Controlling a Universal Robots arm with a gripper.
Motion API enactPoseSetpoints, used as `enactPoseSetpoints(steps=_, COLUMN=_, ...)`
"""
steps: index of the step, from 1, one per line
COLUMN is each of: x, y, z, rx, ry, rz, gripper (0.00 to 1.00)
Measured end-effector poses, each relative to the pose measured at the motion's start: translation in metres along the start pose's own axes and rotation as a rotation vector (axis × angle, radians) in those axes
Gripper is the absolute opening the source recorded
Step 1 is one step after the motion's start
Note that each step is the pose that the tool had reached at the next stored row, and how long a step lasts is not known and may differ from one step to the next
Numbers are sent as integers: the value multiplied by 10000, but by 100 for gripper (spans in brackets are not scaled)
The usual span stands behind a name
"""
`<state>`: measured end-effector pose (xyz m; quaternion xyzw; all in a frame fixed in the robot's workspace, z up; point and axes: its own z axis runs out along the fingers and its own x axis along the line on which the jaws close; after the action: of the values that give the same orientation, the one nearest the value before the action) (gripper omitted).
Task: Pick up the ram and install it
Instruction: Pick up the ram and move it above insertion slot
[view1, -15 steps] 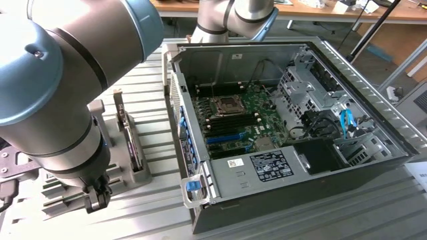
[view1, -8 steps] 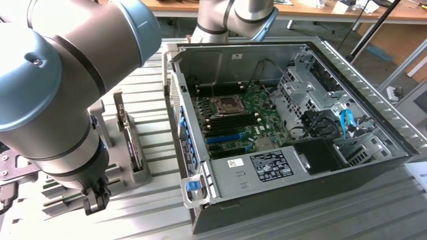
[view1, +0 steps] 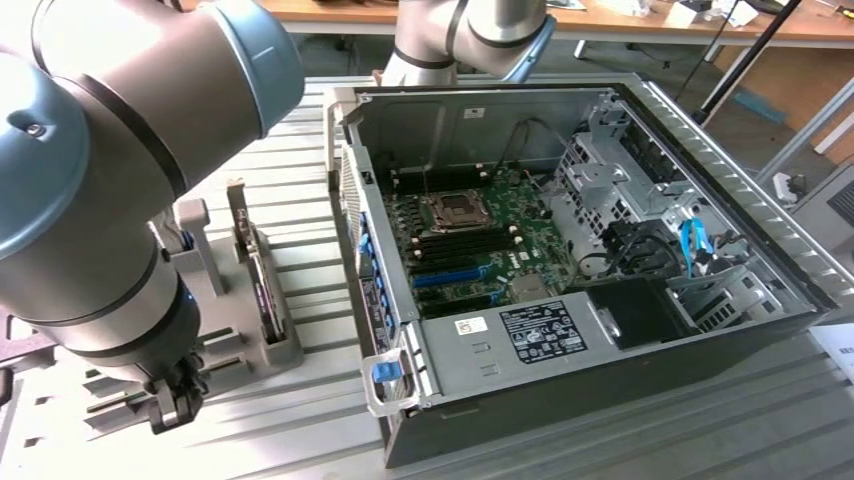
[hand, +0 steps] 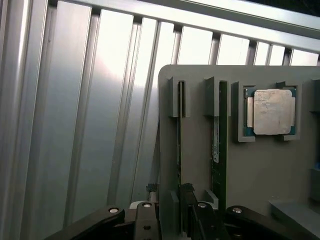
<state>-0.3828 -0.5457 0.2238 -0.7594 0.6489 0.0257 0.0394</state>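
While the arm (view1: 94, 200) looms at the exterior view's left, its gripper (view1: 174, 398) hangs released, jaws part open and holding nothing, beside the low end of the grey holder (view1: 274, 345). A dark card (view1: 244, 250) stands upright there, and further right the open case (view1: 561, 400) shows its motherboard (view1: 467, 240). The wrist camera catches what the arm's bulk blocks outside: the ram (hand: 179, 140) edge-on in its holder slot, running in between the parted fingers (hand: 145, 222), then its twin (hand: 216, 145) in the next slot, then a CPU (hand: 270, 111).
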Motion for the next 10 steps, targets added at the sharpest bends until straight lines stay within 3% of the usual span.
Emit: enactPoseSetpoints(steps=10, x=-36, y=137, z=28, rx=-1, ry=0, rz=-1, gripper=31)
